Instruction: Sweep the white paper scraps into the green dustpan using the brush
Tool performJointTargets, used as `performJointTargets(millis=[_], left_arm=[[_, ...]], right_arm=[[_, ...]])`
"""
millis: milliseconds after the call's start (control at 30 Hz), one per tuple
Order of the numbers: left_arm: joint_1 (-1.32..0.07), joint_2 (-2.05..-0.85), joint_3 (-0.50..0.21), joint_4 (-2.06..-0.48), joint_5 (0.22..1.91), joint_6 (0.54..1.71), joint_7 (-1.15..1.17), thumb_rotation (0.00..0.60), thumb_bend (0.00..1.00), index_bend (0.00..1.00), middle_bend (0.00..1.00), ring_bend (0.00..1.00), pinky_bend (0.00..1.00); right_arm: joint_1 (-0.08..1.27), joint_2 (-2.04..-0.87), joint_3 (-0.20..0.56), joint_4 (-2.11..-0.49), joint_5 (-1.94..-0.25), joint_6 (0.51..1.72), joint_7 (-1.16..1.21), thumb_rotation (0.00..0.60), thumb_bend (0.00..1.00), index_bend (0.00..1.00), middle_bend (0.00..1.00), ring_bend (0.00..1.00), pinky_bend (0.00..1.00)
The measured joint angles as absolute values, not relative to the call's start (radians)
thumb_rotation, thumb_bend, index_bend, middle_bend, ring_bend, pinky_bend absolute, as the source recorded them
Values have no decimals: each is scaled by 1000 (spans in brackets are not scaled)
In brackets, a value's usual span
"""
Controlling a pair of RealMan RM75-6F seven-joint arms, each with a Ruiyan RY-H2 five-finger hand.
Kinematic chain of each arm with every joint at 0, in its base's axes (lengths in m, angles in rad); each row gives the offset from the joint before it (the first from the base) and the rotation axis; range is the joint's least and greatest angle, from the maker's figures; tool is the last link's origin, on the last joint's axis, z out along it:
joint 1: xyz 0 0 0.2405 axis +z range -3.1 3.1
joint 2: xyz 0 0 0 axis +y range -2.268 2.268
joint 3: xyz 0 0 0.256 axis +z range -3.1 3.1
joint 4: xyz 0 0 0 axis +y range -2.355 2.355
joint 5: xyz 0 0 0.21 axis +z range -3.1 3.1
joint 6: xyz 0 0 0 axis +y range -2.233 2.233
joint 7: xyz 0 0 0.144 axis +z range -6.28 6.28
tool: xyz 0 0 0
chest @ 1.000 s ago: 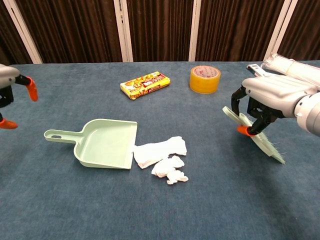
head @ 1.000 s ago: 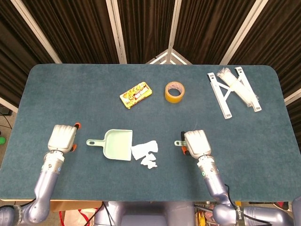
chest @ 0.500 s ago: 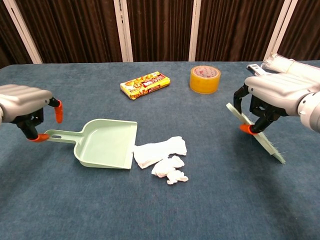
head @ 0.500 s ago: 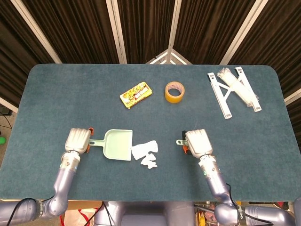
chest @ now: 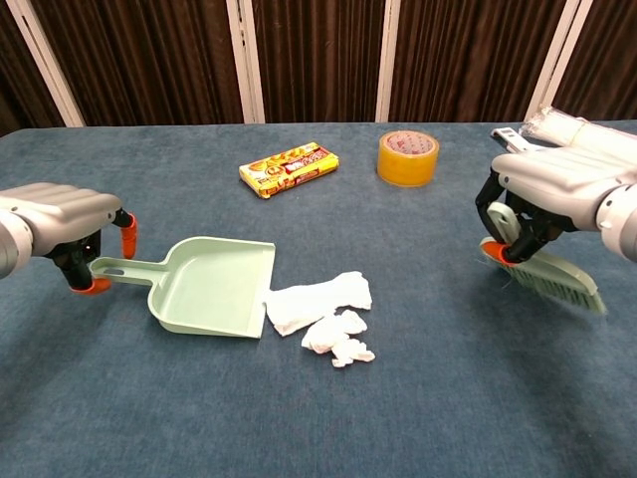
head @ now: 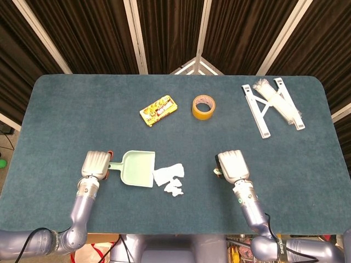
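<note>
The green dustpan [chest: 214,284] lies flat with its mouth facing the white paper scraps [chest: 323,309], which sit just off its right lip. My left hand [chest: 62,214] hovers over the pan's handle [chest: 107,267], orange fingertips [chest: 127,235] spread on either side of it without closing. In the head view that left hand [head: 96,164] covers the handle end of the dustpan [head: 137,169]. To the right of the scraps [head: 170,178], my right hand [chest: 552,189] grips the green brush [chest: 549,271], whose bristles are blurred and angled down toward the table. From above, the right hand [head: 232,165] hides most of the brush.
A yellow snack box [head: 159,110] and a roll of yellow tape [head: 203,106] lie at the middle back. A white folding rack [head: 272,107] lies at the back right. The blue table [head: 66,104] ends close behind both forearms.
My left hand has slid right until its fingers straddle the dustpan handle. The brush has turned in my right hand, its bristle end swinging out to the right.
</note>
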State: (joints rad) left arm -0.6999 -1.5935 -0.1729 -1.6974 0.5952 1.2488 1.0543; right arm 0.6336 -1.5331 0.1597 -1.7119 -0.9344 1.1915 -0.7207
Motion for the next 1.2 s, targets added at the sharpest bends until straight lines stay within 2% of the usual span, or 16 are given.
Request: performJointTargets(millis=[133,333,500,933,1000,1200], left_arm=[[-708,-1607,-169,-1683,598,1247,1044,600,462,428,938,917,919],[-720,-1636,-160,-1656,602,1251,1038,600,620,624,987,959,957],[-722,-1654,-152,-1644,648,1267,1014,600,694,737,1000,983,980],[-721,-1648,-141,-1664,699,1288,981,600,709,771,1000,997,988],[-721,-1644,-140,-1673,700,1293,982,600,709,771,1000,997,988],[-721,-1637,-138,-1690,696,1300,987,600,709,771,1000,997,988]], right_arm=[[634,-1539,155,-1700,-939,1193,-717,600,414,734,954,1000,910],[637,-1534,156,-1705,-942,1192,-716,600,413,765,954,1000,910],[635,-1535,149,-1707,-943,1196,-717,600,415,781,954,1000,910],[638,-1534,145,-1726,-938,1197,-722,600,425,811,955,1000,910],[639,-1534,147,-1734,-939,1199,-723,600,455,829,957,1000,910],[642,-1534,154,-1770,-928,1208,-730,600,653,891,967,1000,910]])
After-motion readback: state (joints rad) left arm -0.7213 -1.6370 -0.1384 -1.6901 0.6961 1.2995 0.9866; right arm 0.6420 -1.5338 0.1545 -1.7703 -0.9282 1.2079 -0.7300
